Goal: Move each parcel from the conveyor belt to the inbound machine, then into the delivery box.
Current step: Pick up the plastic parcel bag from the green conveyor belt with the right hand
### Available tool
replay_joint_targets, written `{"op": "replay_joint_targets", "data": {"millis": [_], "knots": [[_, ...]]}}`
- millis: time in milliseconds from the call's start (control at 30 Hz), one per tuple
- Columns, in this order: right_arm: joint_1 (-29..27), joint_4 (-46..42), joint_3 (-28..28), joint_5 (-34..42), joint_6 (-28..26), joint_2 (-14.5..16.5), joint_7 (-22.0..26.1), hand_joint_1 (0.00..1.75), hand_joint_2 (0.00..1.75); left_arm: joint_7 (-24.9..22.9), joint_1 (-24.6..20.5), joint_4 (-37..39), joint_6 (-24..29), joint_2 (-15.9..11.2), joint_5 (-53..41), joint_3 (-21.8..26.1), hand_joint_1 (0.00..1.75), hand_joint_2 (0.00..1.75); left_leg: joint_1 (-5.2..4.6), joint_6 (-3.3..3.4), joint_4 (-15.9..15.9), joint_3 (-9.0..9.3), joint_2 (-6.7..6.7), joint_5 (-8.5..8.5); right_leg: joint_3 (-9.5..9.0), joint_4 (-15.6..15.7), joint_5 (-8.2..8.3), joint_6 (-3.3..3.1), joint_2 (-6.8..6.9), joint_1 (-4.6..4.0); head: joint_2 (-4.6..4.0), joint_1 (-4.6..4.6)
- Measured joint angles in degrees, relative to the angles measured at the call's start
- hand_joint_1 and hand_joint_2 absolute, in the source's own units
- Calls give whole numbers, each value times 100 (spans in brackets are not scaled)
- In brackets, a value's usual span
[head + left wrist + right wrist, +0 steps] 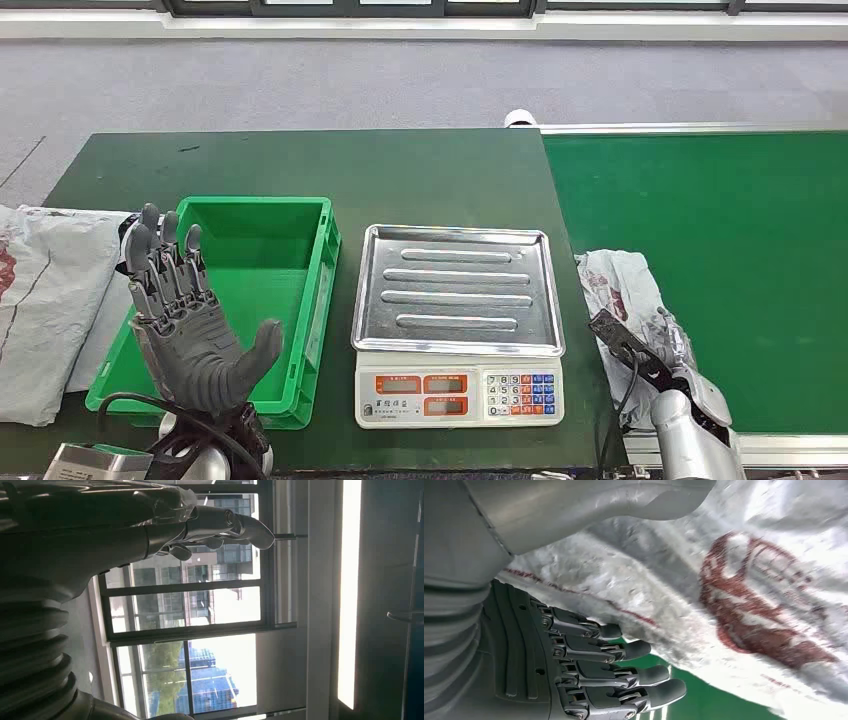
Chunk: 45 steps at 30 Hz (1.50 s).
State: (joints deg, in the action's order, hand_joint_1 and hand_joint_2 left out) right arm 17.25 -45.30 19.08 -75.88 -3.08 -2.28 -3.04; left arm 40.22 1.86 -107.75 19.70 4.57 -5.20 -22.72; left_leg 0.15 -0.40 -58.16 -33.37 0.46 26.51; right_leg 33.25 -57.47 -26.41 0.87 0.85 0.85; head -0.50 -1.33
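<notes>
Head view, left hand (pixel 190 335): was raised upright over the near left corner of the green delivery box (pixel 322 290), fingers (pixel 160 255) close together and straight, holding nothing.
Head view, right hand (pixel 655 365): lay at the near end of the parcel (pixel 620 290); the bag hid most of the fingers.
Head view, parcel: a crumpled grey-white bag on the green conveyor belt (pixel 740 260), at its left edge, just beside the tabletop (pixel 330 165).
Head view, inbound machine (pixel 458 310): a scale with a bare steel tray stood on the tabletop between the delivery box and the conveyor belt.
Head view, other bags (pixel 45 300): grey-white, lying at the tabletop's left end, beside the delivery box.
Left wrist view, left hand (pixel 150 525): pointed toward windows (pixel 200 615), fingers (pixel 250 527) extended, nothing held.
Right wrist view, right hand (pixel 574 670): thumb lay over the parcel (pixel 724 595) and dark fingers (pixel 639 675) stretched nearly straight along its edge, the bag between them; red print showed on the bag.
</notes>
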Motion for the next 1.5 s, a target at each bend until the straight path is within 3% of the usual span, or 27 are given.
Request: {"op": "replay_joint_targets", "data": {"millis": [167,300,867,1200,1333,1500], "knots": [[28,97,-89,38,35,-31,43,2,175,0,9,-4,10,-19,0,14,0,175,0,0,0,-1,0,0,-1,0,0,0,0,1,0,0],[65,198,-186,133,109,-72,47,175,175,0,25,-15,16,-43,0,42,0,175,-1,0,0,-1,0,0,0,0,0,0,0,1,0,0],[182,450,-526,418,172,-165,-74,175,175,0,17,-14,-71,-76,-14,56,0,175,1,-1,0,3,5,0,-1,0,0,-1,-5,-1,0,0],[130,384,-627,470,-279,-164,-159,175,175,0,28,-24,-63,-78,-24,59,0,175,0,0,0,-1,1,0,0,0,0,0,-1,0,0,0],[-147,-283,-630,670,-1350,-84,-94,175,175,2,113,-118,9,-78,-63,64,0,175,-1,0,0,-5,-6,-1,1,-2,0,-1,6,1,0,0],[-803,-2266,-630,786,-2322,156,127,175,175,1,208,-211,44,-77,-90,67,0,175,1,-1,1,-4,-8,1,3,-1,-5,-2,6,-1,0,0]]}}
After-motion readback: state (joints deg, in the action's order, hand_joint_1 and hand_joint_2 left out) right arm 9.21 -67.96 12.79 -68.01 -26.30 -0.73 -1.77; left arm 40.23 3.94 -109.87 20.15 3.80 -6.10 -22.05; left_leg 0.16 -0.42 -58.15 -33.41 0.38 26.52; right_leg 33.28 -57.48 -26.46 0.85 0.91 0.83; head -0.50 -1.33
